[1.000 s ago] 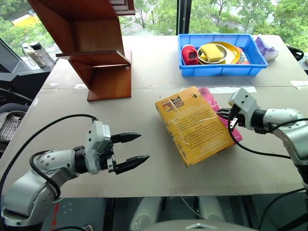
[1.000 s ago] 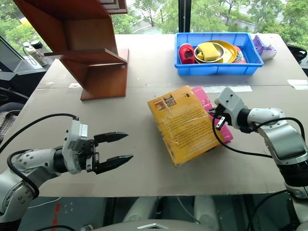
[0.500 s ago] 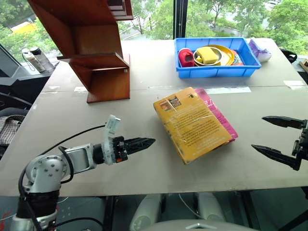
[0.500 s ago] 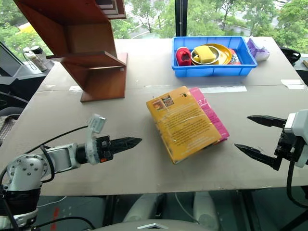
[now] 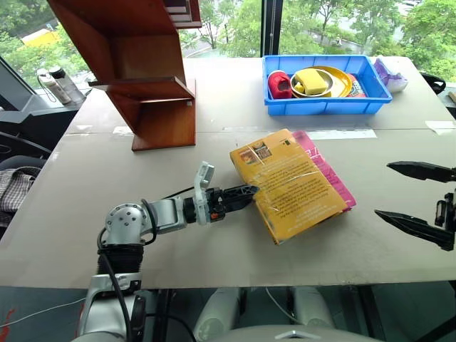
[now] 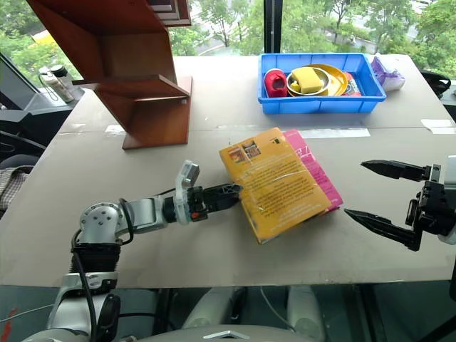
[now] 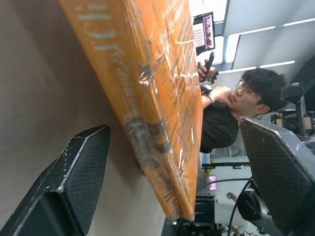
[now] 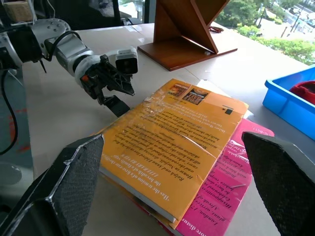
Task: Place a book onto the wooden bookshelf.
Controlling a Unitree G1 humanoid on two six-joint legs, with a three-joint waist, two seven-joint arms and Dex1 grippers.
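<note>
Reaching in from eight o'clock, the open left claw (image 5: 246, 192) straddled the yellow-orange book's (image 5: 291, 184) spine for a grip, while the right claw (image 6: 381, 196) had let go and retreated, spread wide. That book lay mid-tabletop (image 5: 92, 185) atop a pink book (image 5: 329, 169); the wooden bookshelf (image 5: 146, 78) stood unobstructed at eleven o'clock.

My wooden bookshelf (image 5: 142, 71) runs off the frame at twelve o'clock, so its upper shelves are cut away. The pink book (image 5: 329, 171) lies mostly buried under the book (image 5: 288, 185); only a strip at three o'clock shows. The print on the yellow cover is too small for me to read. My right pincer (image 5: 420, 201) is cut by the frame edge at three o'clock, its wrist unseen.
</note>
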